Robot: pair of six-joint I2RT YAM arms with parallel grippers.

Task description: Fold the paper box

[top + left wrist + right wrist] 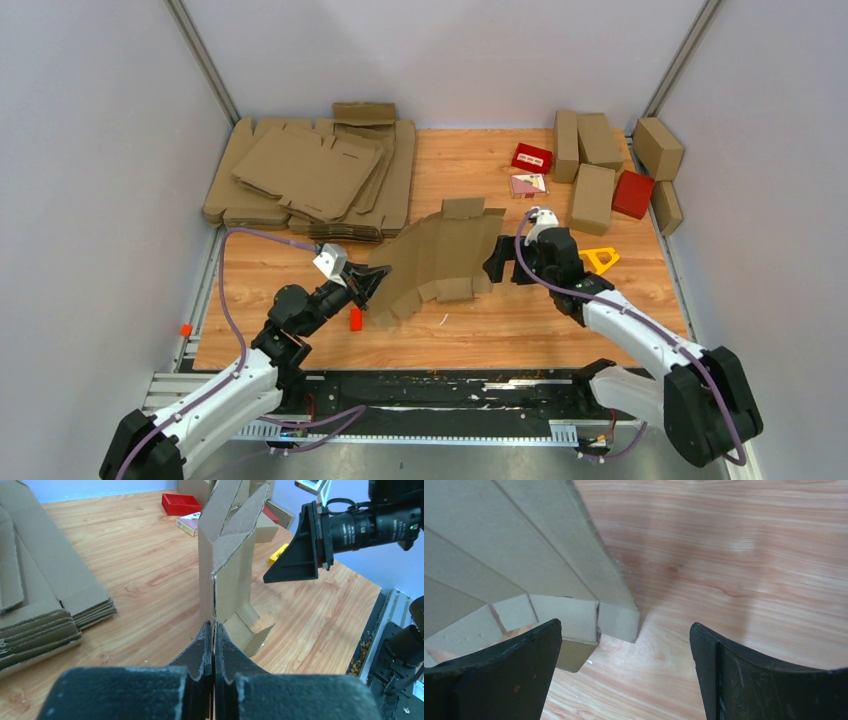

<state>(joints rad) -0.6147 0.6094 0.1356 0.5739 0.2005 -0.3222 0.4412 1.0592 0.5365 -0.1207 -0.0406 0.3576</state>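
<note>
Top view: the paper box [440, 262] sits mid-desk [560, 320], partly lifted, with an arm at each end. Left wrist view: the left pincer [214, 641] is clenched on the sheet's left edge, cardboard standing on edge. Right wrist view: the right pincer [624, 627] gapes wide, a box corner between its fingers but nothing gripped. The cardboard looks light, stiff-ish and springy at the creases, so I'd pinch a flap edge.

left fingers [198, 652] pinched shut, right fingers [749, 677] spread
</note>
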